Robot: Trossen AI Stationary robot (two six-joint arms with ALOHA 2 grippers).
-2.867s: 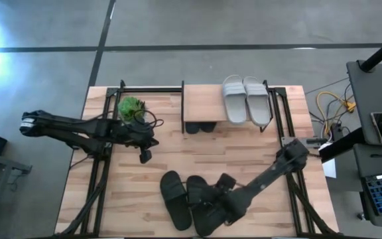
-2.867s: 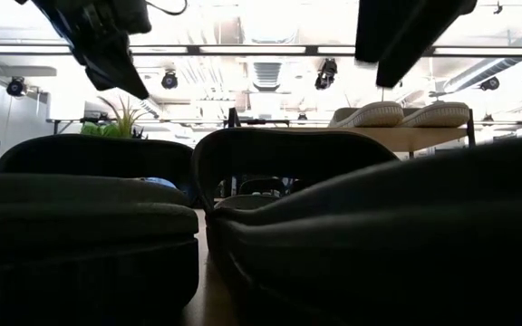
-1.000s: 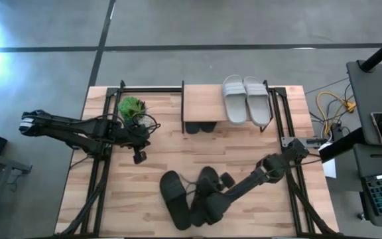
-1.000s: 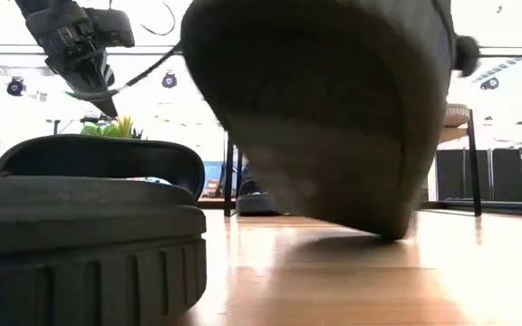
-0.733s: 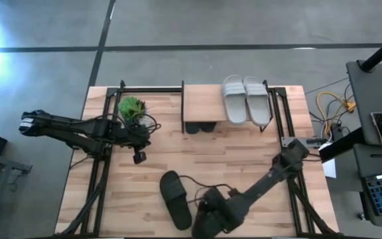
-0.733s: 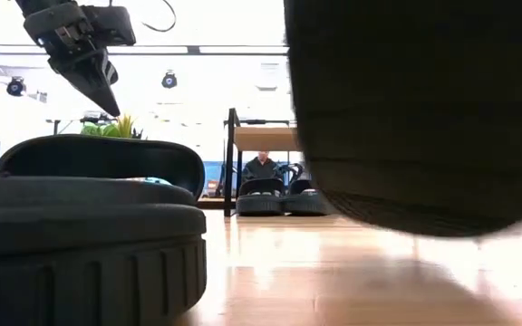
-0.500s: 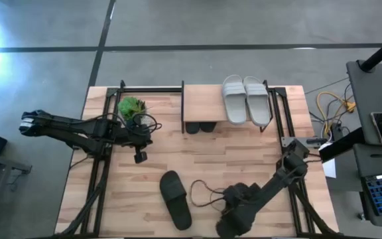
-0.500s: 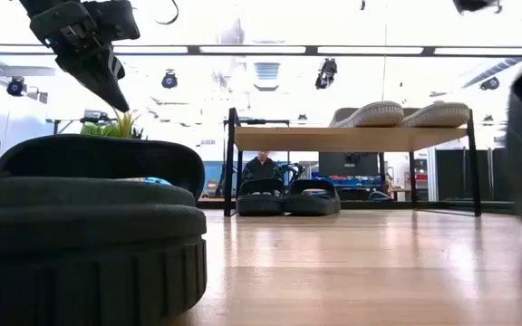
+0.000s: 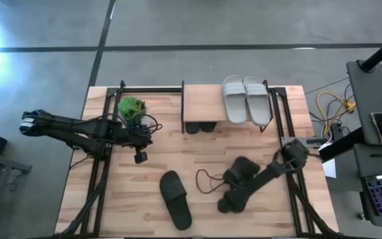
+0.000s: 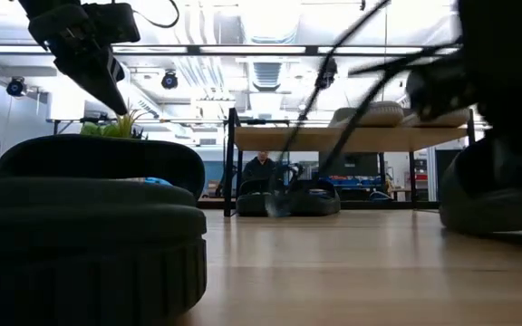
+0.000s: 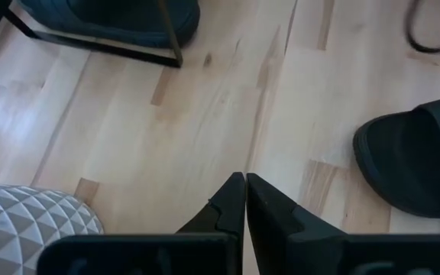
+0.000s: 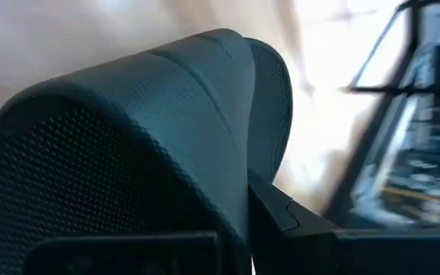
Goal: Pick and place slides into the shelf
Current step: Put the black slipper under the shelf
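Note:
My right gripper [image 9: 233, 194] is shut on a black slide [image 9: 228, 202] right of the table's middle. In the low view that slide [image 10: 495, 192] shows at the right, close over the tabletop. A second black slide [image 9: 176, 199] lies sole-down near the front, left of the first one. Two light grey slides [image 9: 246, 98] lie on the shelf's plank top [image 9: 203, 101], and two black slides [image 9: 199, 127] stand beneath it. My left gripper [image 9: 139, 157] is shut and empty, hovering at the left, above the table. My right gripper holds the black slide by its wide strap [image 12: 151, 130], which fills the right wrist view. One finger [image 12: 281, 218] lies against the strap's edge and the strap hides the other. I cannot tell whether the sole touches the table.
A small green plant [image 9: 132, 106] in a patterned pot [image 11: 29, 218] stands at the far left beside the shelf. A black cable loop [image 9: 207, 180] hangs from my right arm above the table between the two front slides. Black frame rails [image 9: 105, 133] run along both table sides.
My right gripper has lifted one black slide away from the other. It has swung the slide toward the near edge, then toward the table's right and back toward the middle. The other slide has stayed where it was.

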